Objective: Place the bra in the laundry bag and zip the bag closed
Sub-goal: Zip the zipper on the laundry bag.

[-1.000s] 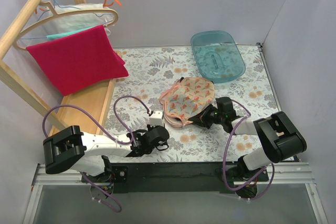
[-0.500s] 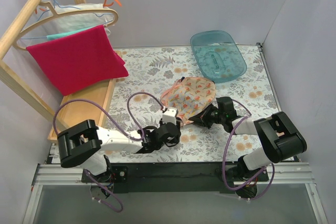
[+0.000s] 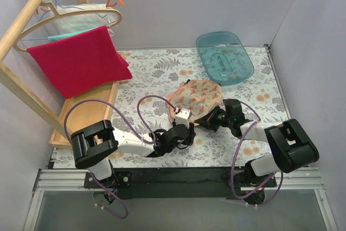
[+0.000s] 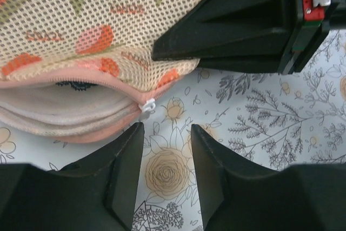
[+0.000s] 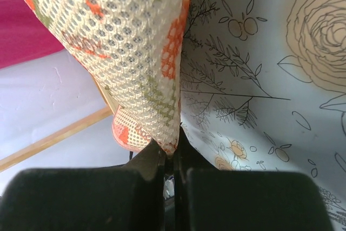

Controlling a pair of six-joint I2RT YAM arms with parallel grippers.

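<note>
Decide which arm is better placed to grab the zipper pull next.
Left: the left end effector, open, faces the zipper pull; the right end effector is clamped on the laundry bag.

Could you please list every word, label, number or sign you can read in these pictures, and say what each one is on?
None can be read.
The laundry bag carries small pink marks between its flowers that may be lettering, but they are too blurred to read.
The tablecloth shows only drawn flowers and leaves.
The tub and the red towel bear no writing that shows.
</note>
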